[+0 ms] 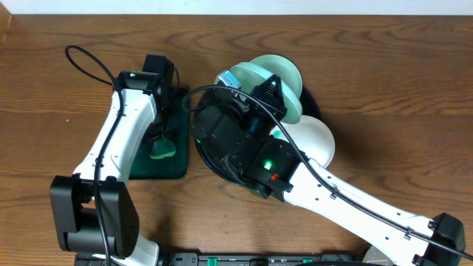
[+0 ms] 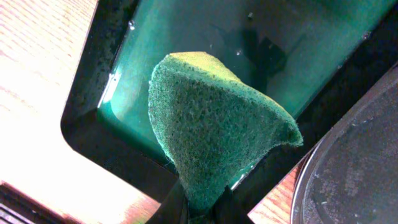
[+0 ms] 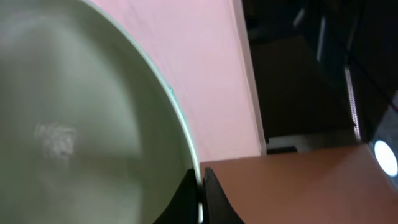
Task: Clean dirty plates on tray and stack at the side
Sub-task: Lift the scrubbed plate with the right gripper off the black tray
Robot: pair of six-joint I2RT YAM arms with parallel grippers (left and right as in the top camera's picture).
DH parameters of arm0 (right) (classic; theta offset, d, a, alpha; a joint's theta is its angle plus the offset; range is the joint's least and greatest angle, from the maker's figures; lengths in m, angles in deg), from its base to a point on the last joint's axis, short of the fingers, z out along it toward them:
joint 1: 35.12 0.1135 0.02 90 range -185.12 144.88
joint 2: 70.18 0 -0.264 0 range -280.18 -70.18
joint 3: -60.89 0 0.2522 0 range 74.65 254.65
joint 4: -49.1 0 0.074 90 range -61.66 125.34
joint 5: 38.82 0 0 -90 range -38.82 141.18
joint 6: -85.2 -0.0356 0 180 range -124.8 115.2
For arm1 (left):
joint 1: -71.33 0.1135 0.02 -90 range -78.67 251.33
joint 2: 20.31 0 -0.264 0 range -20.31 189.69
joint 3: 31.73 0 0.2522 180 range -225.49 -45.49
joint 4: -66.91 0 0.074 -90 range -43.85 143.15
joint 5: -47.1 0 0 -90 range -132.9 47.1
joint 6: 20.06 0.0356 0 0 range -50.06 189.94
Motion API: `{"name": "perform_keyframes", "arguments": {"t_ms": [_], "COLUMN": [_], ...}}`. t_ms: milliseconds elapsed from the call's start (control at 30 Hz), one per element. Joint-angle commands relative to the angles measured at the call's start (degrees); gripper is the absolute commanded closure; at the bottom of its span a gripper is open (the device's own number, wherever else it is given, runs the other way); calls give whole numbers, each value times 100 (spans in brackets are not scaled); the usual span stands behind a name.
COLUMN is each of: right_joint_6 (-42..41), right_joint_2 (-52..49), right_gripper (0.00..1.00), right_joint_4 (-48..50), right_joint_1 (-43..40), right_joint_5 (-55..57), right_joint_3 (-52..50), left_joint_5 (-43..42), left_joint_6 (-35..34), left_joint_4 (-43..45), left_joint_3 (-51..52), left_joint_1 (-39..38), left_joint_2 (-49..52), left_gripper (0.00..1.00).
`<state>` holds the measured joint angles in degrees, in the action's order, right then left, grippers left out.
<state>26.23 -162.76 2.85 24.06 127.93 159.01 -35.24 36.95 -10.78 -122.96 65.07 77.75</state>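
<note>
Left gripper (image 2: 199, 204) clamped on green sponge (image 2: 211, 130), over green rectangular tray (image 2: 186, 31), left of centre. Right gripper (image 3: 200, 190) pinched tight on rim of one plate (image 3: 81, 124), upper centre of overhead view. Second plate (image 1: 316, 140) lies on black tray (image 1: 209, 166), centre right.

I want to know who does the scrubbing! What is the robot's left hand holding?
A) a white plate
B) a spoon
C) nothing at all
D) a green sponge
D: in the left wrist view, the left hand is pinching the bottom of the green sponge between its fingers, over the dark green tray.
</note>
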Motion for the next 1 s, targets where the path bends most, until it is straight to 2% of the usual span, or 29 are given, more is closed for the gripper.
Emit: {"name": "perform_keyframes", "arguments": {"t_ms": [0,100,200,300,400,467,567,667,733,833,900,967], "right_joint_6": [-363,-354,-433,-448,-643,-686,-726,-754,-787,-782,-787,-835], "right_joint_2": [-4,-35,-35,-28,-39,-35,-24,-17,-7,26,33,33], "right_gripper": [99,99,99,99,99,99,99,99,99,99,99,99], "right_joint_4": [26,55,55,39,31,-9,-7,22,9,0,-35,-28], "right_joint_1": [149,245,162,267,90,186,133,210,131,254,210,227], "right_joint_5": [109,452,-96,282,-306,256,-282,269,-201,254,-306,11], "right_joint_3": [22,22,22,22,22,22,22,22,22,22,22,22], "left_joint_5": [31,31,28,31,31,31,28,31,28,31,31,28], "left_joint_6": [37,39,37,39,39,39,39,39,39,42,39,39], "left_joint_4": [-48,-35,-44,-55,-35,-44,-31,-52,-50,-57,-50,-52], "left_joint_3": [46,46,46,46,46,46,46,46,46,46,46,46], "left_joint_1": [9,9,9,9,9,9,9,9,9,9,9,9], "left_joint_2": [44,44,44,44,44,44,44,44,44,44,44,44], "left_gripper": [93,93,93,93,93,93,93,92,93,93,93,93]}}
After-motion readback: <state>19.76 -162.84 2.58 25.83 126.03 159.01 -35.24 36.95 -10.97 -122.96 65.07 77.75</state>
